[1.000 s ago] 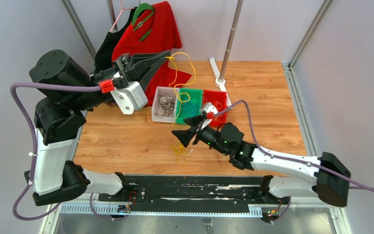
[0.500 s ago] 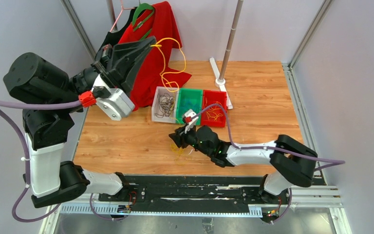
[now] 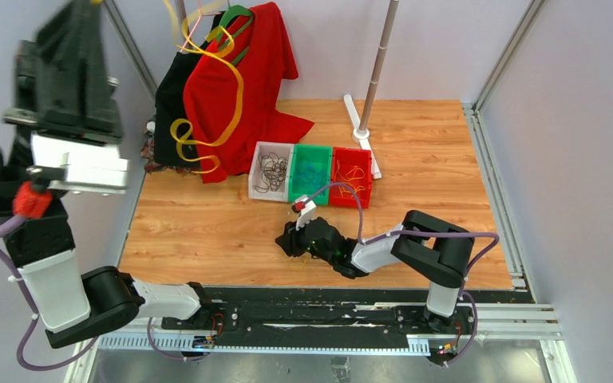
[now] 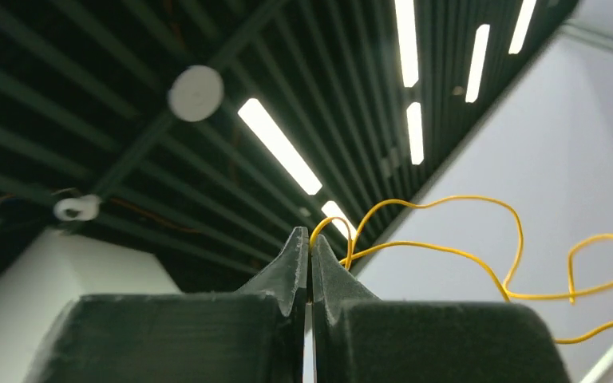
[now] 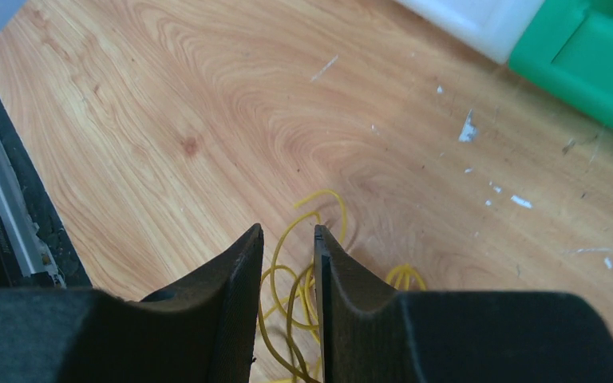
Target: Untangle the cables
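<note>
My left gripper (image 3: 86, 6) is raised high at the far left, shut on one end of a long yellow cable (image 3: 235, 88) that hangs in loops in front of the red shirt. The left wrist view shows the jaws (image 4: 310, 243) pinched on that cable (image 4: 447, 251) against the ceiling. My right gripper (image 3: 289, 239) is low on the table near the front. In the right wrist view its jaws (image 5: 287, 235) stand slightly apart, straddling strands of a small yellow cable bundle (image 5: 319, 192) lying on the wood.
Three bins stand mid-table: a white one (image 3: 257, 185) with dark cables, a green one (image 3: 294, 191) with blue cables, a red one (image 3: 365, 195) with yellow cables. A red shirt (image 3: 263, 72) and dark garment hang at the back left. A pole stand (image 3: 367, 104) rises behind the bins.
My left arm has swung up and to the left, pulling the yellow cable up off the bins. My right arm has folded in and lowered onto the yellow bundle.
</note>
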You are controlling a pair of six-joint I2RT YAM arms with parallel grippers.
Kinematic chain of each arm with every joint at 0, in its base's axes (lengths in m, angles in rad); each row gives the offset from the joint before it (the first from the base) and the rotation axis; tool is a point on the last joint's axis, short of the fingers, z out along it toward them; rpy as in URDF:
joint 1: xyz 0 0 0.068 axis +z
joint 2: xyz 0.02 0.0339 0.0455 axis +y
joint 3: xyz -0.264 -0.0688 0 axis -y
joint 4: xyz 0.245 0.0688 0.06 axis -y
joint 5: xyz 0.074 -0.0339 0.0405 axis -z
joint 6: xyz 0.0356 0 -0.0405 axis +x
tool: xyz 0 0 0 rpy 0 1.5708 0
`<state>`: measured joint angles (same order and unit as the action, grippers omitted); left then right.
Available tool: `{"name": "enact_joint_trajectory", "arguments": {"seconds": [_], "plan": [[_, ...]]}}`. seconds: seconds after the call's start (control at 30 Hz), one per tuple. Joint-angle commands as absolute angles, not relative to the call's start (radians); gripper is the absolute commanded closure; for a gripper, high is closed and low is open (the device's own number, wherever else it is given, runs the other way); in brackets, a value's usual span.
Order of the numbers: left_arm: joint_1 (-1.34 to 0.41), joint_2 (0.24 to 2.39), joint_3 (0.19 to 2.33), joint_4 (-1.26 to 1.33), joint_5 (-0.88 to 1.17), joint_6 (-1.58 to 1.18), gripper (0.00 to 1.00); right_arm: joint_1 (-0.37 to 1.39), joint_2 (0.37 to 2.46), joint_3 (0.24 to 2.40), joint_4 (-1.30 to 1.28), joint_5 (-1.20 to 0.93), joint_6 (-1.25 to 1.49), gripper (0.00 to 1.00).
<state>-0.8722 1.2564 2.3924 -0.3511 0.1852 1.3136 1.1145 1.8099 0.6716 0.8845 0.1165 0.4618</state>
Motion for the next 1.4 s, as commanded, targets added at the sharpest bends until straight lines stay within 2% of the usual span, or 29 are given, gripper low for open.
{"name": "enact_joint_trajectory", "arguments": {"seconds": [0.0,0.1,0.3,0.47,0.6,0.87,1.2,1.37], "plan": [[-0.880,1.274,2.450,-0.182,0.084,1.459,0.99,1.141,1.812,0.669,0.880,0.141,0.508,0.64],[-0.880,1.245,2.427,-0.303,0.080,1.444,0.99,1.144,1.792,0.661,0.881,0.139,0.508,0.59],[-0.879,1.104,2.132,-0.438,0.169,1.402,1.00,1.147,1.566,0.669,0.776,0.133,0.463,0.42],[-0.880,1.124,2.115,-0.494,0.121,1.161,1.00,1.147,1.388,0.684,0.673,0.129,0.503,0.36],[-0.879,1.133,2.065,-0.610,0.156,1.042,1.00,1.141,1.269,0.702,0.622,0.151,0.512,0.35],[-0.879,1.149,1.834,-0.574,0.181,0.891,1.00,1.077,1.147,0.772,0.446,0.202,0.458,0.39],[-0.880,1.349,1.929,-0.484,0.262,0.751,1.00,1.002,0.909,0.676,0.259,0.515,0.375,0.40],[-0.880,1.430,1.980,-0.439,0.273,0.753,1.00,0.938,0.807,0.613,0.243,0.597,0.355,0.40]]}}
